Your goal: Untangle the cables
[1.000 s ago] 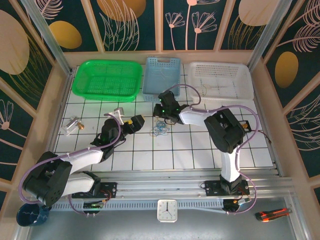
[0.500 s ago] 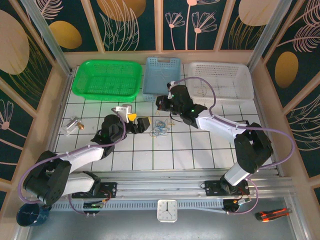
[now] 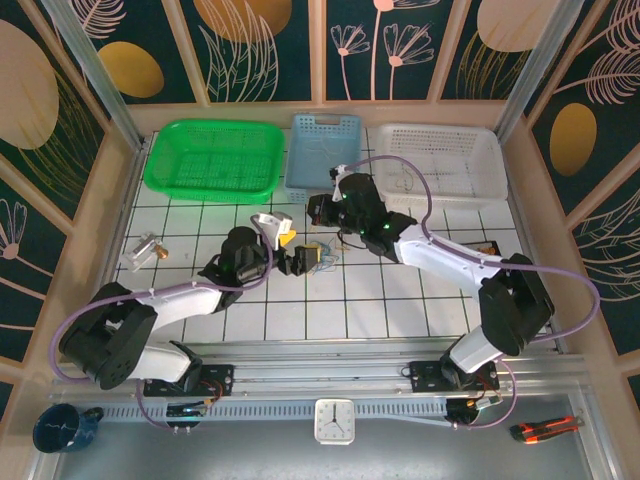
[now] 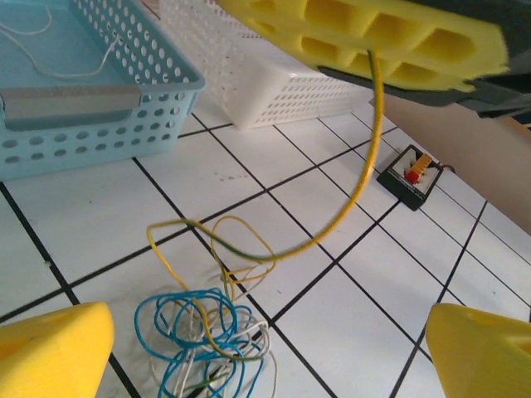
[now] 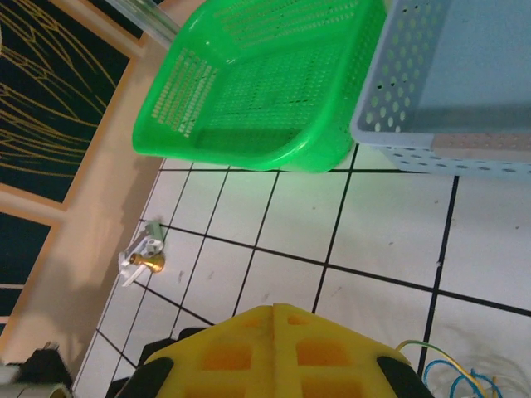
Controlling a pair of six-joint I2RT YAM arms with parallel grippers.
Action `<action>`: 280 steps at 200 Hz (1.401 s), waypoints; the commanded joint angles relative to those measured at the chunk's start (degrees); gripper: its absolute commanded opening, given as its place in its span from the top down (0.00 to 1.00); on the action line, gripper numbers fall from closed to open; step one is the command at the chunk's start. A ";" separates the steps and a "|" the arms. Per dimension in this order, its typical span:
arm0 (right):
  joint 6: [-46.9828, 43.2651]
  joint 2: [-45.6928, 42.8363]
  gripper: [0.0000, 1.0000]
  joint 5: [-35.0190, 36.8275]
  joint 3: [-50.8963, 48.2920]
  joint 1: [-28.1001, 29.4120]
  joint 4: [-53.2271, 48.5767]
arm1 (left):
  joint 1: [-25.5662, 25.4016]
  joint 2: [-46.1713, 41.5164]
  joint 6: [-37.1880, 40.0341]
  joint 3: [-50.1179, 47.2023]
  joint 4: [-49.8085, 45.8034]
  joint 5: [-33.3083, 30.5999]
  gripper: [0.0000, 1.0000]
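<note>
1. Danger first: the right gripper (image 4: 373, 37) has its yellow pads clamped on the yellow wire (image 4: 365, 166). That wire curves down from the pads and loops into the heap. Any pull while nothing pins the heap could, I reckon, drag the whole knot up or cinch it tighter.
2. Second worry: the left gripper (image 4: 270, 348) stands wide open and holds nothing. If it closes on every strand, the yellow one included, the two arms would simply fight each other. Thin wires might also slip out of soft pads.
3. Position: the cables (image 4: 207, 344), a blue, white and yellow bundle, lie on the tiled table (image 4: 348, 290). They sit between the left gripper's fingertips, nearer its left one. They are well below the right gripper, joined to it by the yellow wire alone.
</note>
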 commanded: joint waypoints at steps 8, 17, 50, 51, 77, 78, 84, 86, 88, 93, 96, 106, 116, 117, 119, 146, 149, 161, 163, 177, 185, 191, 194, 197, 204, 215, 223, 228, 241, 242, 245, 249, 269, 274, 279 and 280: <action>-0.41 -3.46 1.00 0.72 1.96 1.68 -2.11 | -0.17 0.50 1.72 1.41 6.91 -6.52 0.04; -0.40 -4.02 1.00 0.81 2.37 1.99 -2.27 | -0.20 0.91 1.82 2.07 7.53 -7.01 0.04; -0.20 -5.96 1.00 0.12 4.43 2.60 -2.82 | -0.34 4.39 2.34 5.37 7.83 -5.51 0.07; -0.21 -6.04 1.00 0.12 4.53 2.61 -2.81 | -0.35 4.49 2.35 5.48 7.87 -5.46 0.07; 0.45 -7.78 1.00 -0.56 6.34 2.64 -2.58 | -0.46 7.27 1.65 6.72 8.98 -3.04 0.28; 0.47 -7.83 1.00 -0.62 6.40 2.63 -2.55 | -0.45 7.37 1.61 6.77 9.06 -2.95 0.29; 0.56 -8.15 1.00 -0.83 6.89 2.61 -2.47 | -0.54 7.86 1.33 6.82 9.62 -2.39 0.35; 0.57 -8.27 1.00 -0.85 7.06 2.61 -2.41 | -0.53 8.06 1.27 6.79 9.83 -2.22 0.36; 0.64 -8.37 1.00 -0.92 7.21 2.61 -2.39 | -0.53 8.15 1.17 6.74 10.02 -2.11 0.38; 0.72 -8.61 1.00 -1.11 7.56 2.61 -2.35 | -0.53 8.55 0.85 6.73 10.44 -1.86 0.43; 0.82 -8.72 1.00 -1.20 7.81 2.61 -2.28 | -0.55 8.74 0.70 6.73 10.70 -1.66 0.45; 1.08 -9.23 1.00 -1.59 8.56 2.61 -1.95 | -0.66 9.40 0.21 6.64 11.44 -1.23 0.53; 1.35 -9.66 1.00 -2.02 9.24 2.61 -1.53 | -0.67 9.89 -0.17 6.56 12.15 -0.76 0.62; 1.40 -9.69 1.00 -2.05 9.31 2.61 -1.51 | -0.69 9.96 -0.22 6.55 12.19 -0.76 0.63; 1.44 -9.78 1.00 -2.14 9.46 2.59 -1.46 | -0.66 10.08 -0.30 6.51 12.28 -0.69 0.65; 2.13 -10.81 1.00 -2.61 11.16 2.54 -0.21 | -0.70 11.16 -1.22 6.29 13.35 0.11 0.82; 2.15 -10.93 1.00 -2.69 11.35 2.53 -0.10 | -0.70 11.29 -1.36 6.27 13.48 0.16 0.82; 2.25 -11.29 1.00 -2.62 12.13 2.44 0.18 | -0.71 11.59 -1.77 6.04 13.86 0.33 0.82; 2.22 -11.34 1.00 -2.62 12.26 2.39 0.19 | -0.71 11.65 -1.83 5.96 13.95 0.35 0.82; 2.11 -11.74 1.00 -2.44 13.35 2.21 0.28 | -0.73 11.87 -2.42 5.59 14.61 0.65 0.83; 1.90 -11.90 1.00 -2.36 13.98 1.93 0.15 | -0.73 11.88 -2.80 5.14 15.00 0.73 0.84; 1.61 -12.04 1.00 -2.14 14.38 1.72 0.01 | -0.73 11.80 -3.11 4.79 15.35 0.74 0.84; 1.47 -12.09 1.00 -1.94 14.54 1.58 -0.13 | -0.71 11.77 -3.23 4.53 15.52 0.74 0.84; 1.33 -12.16 1.00 -1.85 14.77 1.38 -0.26 | -0.73 11.71 -3.40 4.35 15.67 0.74 0.84; 1.05 -12.35 1.00 -1.69 15.13 0.92 -0.51 | -0.71 11.49 -3.74 3.85 15.95 0.80 0.84; 0.92 -12.68 1.00 -1.72 15.39 -0.16 -0.86 | -0.72 10.99 -4.32 2.96 16.37 0.83 0.84; 0.84 -12.96 1.00 -1.90 15.28 -1.19 -0.94 | -0.70 10.39 -4.71 2.17 16.61 0.83 0.84; 0.79 -13.18 1.00 -2.04 15.26 -2.13 -1.09 | -0.77 9.95 -4.99 1.63 16.73 0.76 0.83; 0.46 -13.41 1.00 -2.26 15.09 -4.87 -1.92 | -0.77 8.47 -5.82 0.25 16.92 0.25 0.78; 0.43 -13.46 1.00 -2.26 15.08 -5.13 -2.01 | -0.78 8.37 -5.86 0.11 16.94 0.19 0.78; 0.40 -13.49 1.00 -2.33 15.06 -5.91 -2.25 | -0.71 7.90 -6.03 -0.30 16.97 0.03 0.76; 0.25 -13.54 1.00 -2.48 14.85 -6.98 -2.41 | -0.73 7.37 -6.31 -0.71 17.04 -0.15 0.74; -0.63 -13.51 1.00 -1.34 14.20 -13.00 -4.13 | -0.71 4.31 -7.27 -2.67 16.66 -1.21 0.63; -1.03 -13.42 1.00 -1.09 13.91 -15.06 -4.19 | -0.74 3.51 -7.46 -3.03 16.42 -1.42 0.60; -1.37 -13.18 1.00 -0.64 13.71 -16.79 -4.32 | -0.77 2.67 -7.62 -3.42 16.22 -1.66 0.58; -1.45 -13.12 1.00 -0.48 13.69 -17.06 -4.35 | -0.74 2.48 -7.68 -3.49 16.15 -1.73 0.57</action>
